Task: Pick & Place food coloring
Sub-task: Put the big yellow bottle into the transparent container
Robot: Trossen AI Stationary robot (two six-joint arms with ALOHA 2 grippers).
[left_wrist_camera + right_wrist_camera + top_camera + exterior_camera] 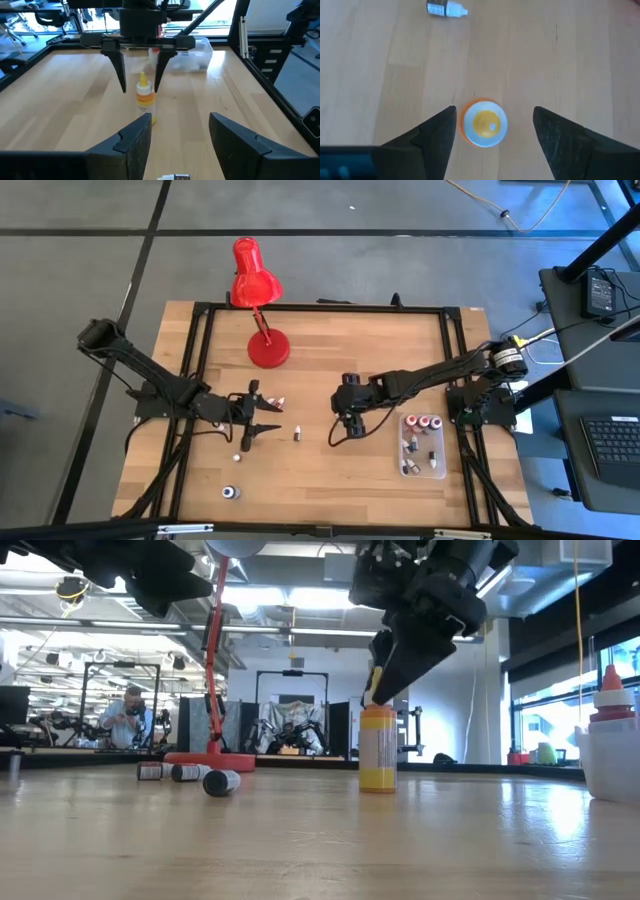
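Observation:
A yellow-orange dropper bottle (377,750) with a white shoulder and yellow tip stands upright on its base near the table's middle (333,438). My right gripper (494,111) slants down over it, open. Its fingers stand on either side of the cap (484,123) with a gap on each side. My left gripper (180,135) is open and level, left of the bottle (145,102), facing it (262,417). Other small bottles lie on their sides: two (278,402) by the left gripper, one (298,435) between the arms.
A clear plastic tub (422,463) holding several small bottles sits on the table's right part. A red desk lamp (262,300) stands at the far edge. Two more bottles (232,492) (235,458) sit near the left front. Bare wood lies between the arms.

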